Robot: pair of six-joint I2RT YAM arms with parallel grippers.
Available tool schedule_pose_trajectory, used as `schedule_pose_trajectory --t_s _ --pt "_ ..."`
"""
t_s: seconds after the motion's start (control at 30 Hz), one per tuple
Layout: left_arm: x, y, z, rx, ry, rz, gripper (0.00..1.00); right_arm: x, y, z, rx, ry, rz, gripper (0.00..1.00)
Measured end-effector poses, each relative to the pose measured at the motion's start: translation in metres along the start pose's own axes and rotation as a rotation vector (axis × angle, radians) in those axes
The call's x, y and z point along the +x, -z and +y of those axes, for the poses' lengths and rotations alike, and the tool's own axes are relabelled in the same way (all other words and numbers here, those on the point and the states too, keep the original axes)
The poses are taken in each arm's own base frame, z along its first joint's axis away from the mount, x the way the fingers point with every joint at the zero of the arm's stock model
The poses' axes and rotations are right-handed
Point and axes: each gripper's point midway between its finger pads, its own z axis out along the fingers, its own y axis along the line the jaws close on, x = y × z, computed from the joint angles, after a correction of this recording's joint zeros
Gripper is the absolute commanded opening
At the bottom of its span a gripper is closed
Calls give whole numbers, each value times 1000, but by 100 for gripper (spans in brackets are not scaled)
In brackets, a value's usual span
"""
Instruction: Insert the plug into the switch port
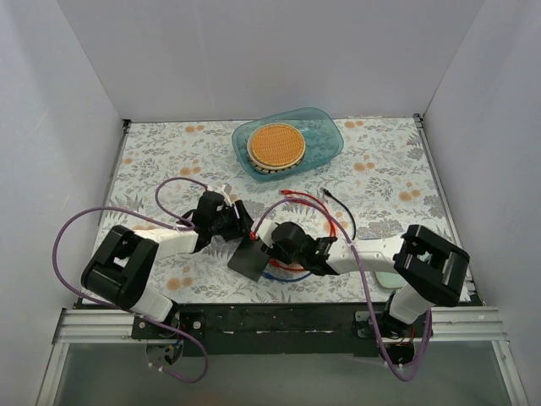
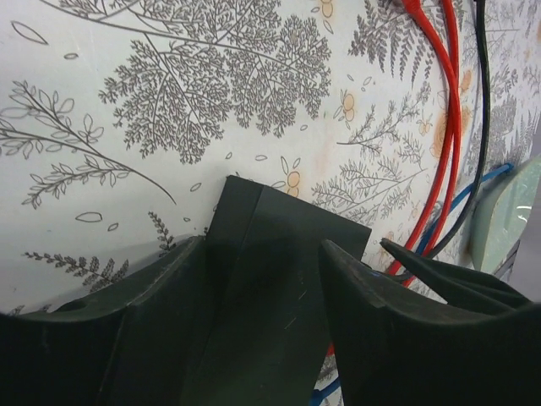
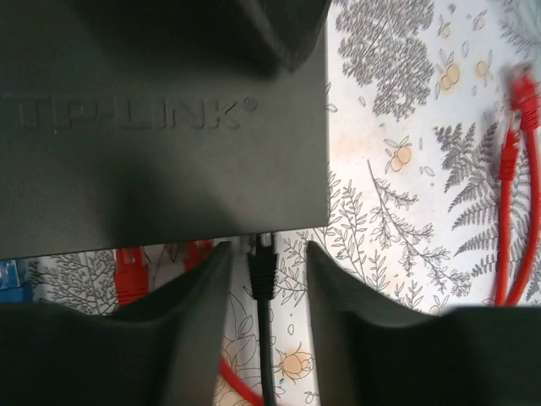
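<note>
Two-arm workspace, seen from above and from both wrists. The switch point(image 1: 248, 260) – a flat matte black box embossed "TP-LINK" point(image 3: 127, 114) – lies on the floral tablecloth point(image 1: 169, 161) near the front edge, between the two grippers.

Left gripper point(image 2: 264, 245): its fingers point(image 2: 127, 338) are spread, one over the top of the switch, the other beside its edge. Whether they clamp the box cannot be told.

Right gripper point(image 3: 268, 247): its fingers point(image 3: 355, 338) stand apart around the black plug point(image 3: 262, 269), with cloth showing on both sides of it, so they do not pinch it. The plug's tip meets the switch's port edge. Whether it is seated in a port is hidden. Its black cable point(image 3: 267, 355) runs back between the fingers.

Red cables point(image 3: 507, 211) loop on the cloth to the right of the switch, and red connectors point(image 3: 131, 272) sit at the same port edge.

Behind, well apart – a blue translucent tray point(image 1: 325, 139) holding a round orange disc point(image 1: 276, 145). A pale green pad point(image 1: 387, 279) lies beside the right arm.
</note>
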Motion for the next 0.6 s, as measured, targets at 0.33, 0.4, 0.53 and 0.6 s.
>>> schedule_pose_trajectory --t_s 0.33,0.4,0.53,0.6 --pt "-37 25 -37 43 -27 -59 98 -53 38 -16 18 -72 -167 80" --pt "-56 39 -53 65 -59 -123 98 -64 48 -22 30 -81 -201 85" --pt "-91 68 -82 95 -123 -243 98 -86 73 -36 54 -99 -279 90" --pt "-107 84 -95 105 -156 -303 98 -98 87 -43 68 -111 -327 91"
